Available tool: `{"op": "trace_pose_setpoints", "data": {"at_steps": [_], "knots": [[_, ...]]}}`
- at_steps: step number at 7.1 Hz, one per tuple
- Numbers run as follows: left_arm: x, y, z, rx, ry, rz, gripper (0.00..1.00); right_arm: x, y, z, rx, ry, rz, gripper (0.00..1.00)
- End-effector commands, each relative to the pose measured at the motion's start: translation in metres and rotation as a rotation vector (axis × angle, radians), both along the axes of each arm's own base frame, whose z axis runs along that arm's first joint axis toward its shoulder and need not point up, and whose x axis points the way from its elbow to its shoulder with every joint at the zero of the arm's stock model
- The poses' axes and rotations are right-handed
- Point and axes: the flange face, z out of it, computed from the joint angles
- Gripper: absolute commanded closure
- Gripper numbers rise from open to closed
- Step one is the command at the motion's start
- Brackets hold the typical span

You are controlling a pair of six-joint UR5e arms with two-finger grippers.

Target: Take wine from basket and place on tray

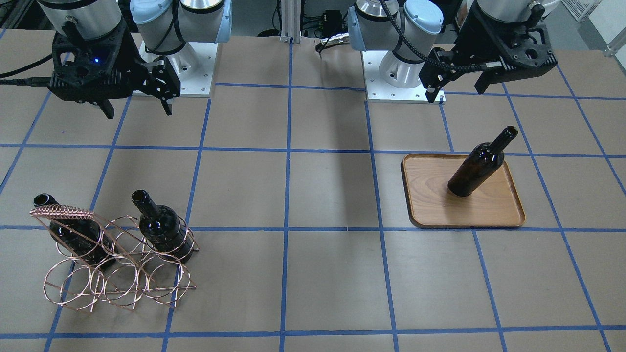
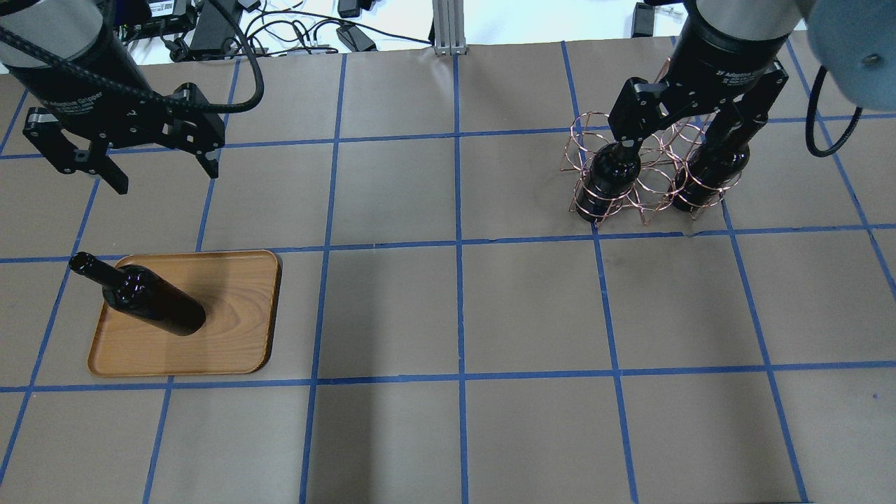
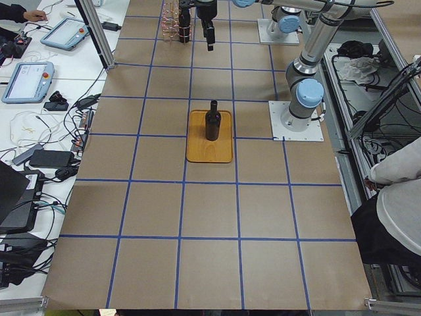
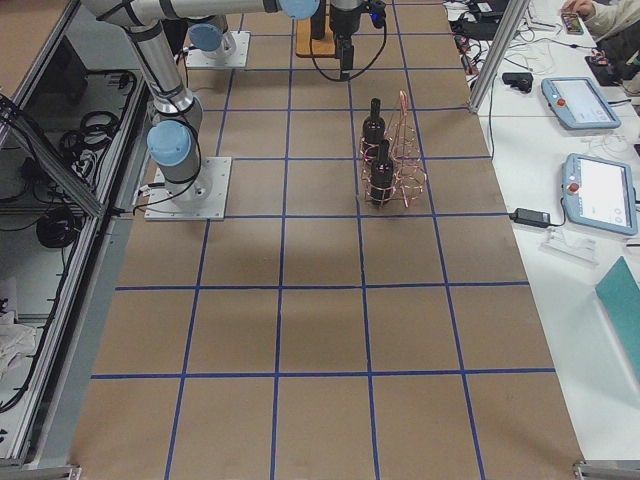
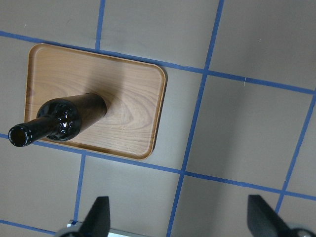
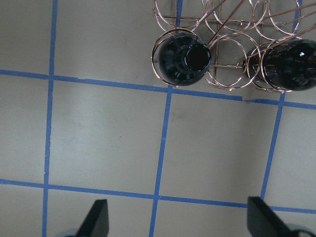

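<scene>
One wine bottle stands upright on the wooden tray; both also show in the overhead view, bottle and tray, and in the left wrist view, bottle. Two more bottles sit in the copper wire basket, which the right wrist view sees from above. My left gripper is open and empty, raised behind the tray. My right gripper is open and empty, high above the table on the robot's side of the basket.
Brown table cover with a blue tape grid. The arm bases stand at the robot's edge. Operator tablets and cables lie on a side bench beyond the table edge. A person sits near the robot's side.
</scene>
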Motion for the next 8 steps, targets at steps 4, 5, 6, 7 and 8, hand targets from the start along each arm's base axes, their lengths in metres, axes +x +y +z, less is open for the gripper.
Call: {"op": "trace_pose_setpoints", "data": {"at_steps": [4, 5, 6, 7, 8], "knots": [[-0.0031, 0.0005, -0.0009, 0.001, 0.008, -0.005, 0.0, -0.0005, -0.0001, 0.0003, -0.001, 0.006, 0.001, 0.0], [-0.0038, 0.0007, -0.0009, 0.001, 0.007, -0.005, 0.0, -0.0009, 0.0004, 0.001, -0.003, 0.009, 0.003, 0.0], [-0.0038, 0.0007, -0.0009, 0.001, 0.007, -0.005, 0.0, -0.001, 0.001, 0.0018, -0.004, 0.01, 0.003, 0.0], [-0.0038, 0.0007, -0.0009, 0.001, 0.007, -0.005, 0.0, -0.001, 0.0015, 0.0025, -0.006, 0.01, 0.003, 0.0], [-0.0036, 0.0007, -0.0009, 0.001, 0.006, -0.005, 0.0, -0.001, 0.0015, 0.0025, -0.006, 0.01, 0.001, 0.0]]}}
